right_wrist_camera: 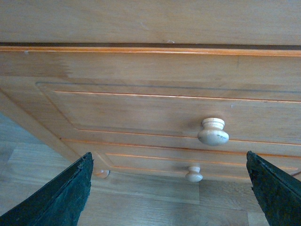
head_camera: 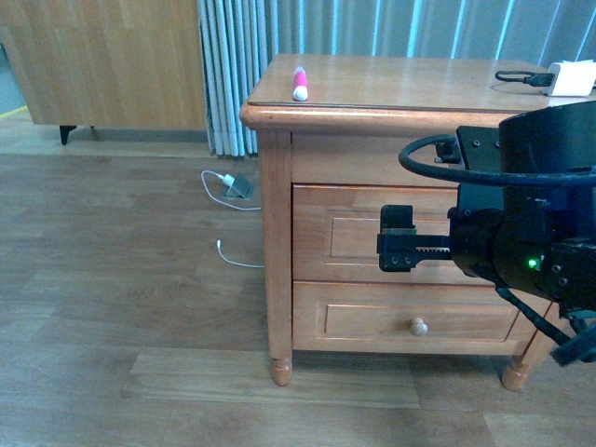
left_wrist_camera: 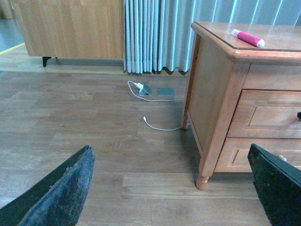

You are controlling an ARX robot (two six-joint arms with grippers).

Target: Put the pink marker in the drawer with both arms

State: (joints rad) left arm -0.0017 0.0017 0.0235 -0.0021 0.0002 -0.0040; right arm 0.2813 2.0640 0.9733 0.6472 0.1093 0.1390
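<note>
The pink marker [head_camera: 300,83] lies on the nightstand's top near its front left corner; the left wrist view also shows the marker [left_wrist_camera: 248,38]. The drawer [head_camera: 349,233], the upper one, is closed. My right gripper [head_camera: 384,250] hovers open in front of it. In the right wrist view the right gripper [right_wrist_camera: 171,197] faces the drawer [right_wrist_camera: 141,108], whose round knob [right_wrist_camera: 213,131] sits slightly off centre between the fingers, with a gap to it. My left gripper [left_wrist_camera: 171,197] is open over the floor, left of the nightstand, holding nothing.
A white charger block [head_camera: 570,77] with a black cable [head_camera: 520,78] sits at the top's back right. The lower drawer [head_camera: 372,321] has its own knob [right_wrist_camera: 194,174]. A white cable [head_camera: 228,186] lies on the wood floor by the curtain [head_camera: 233,74].
</note>
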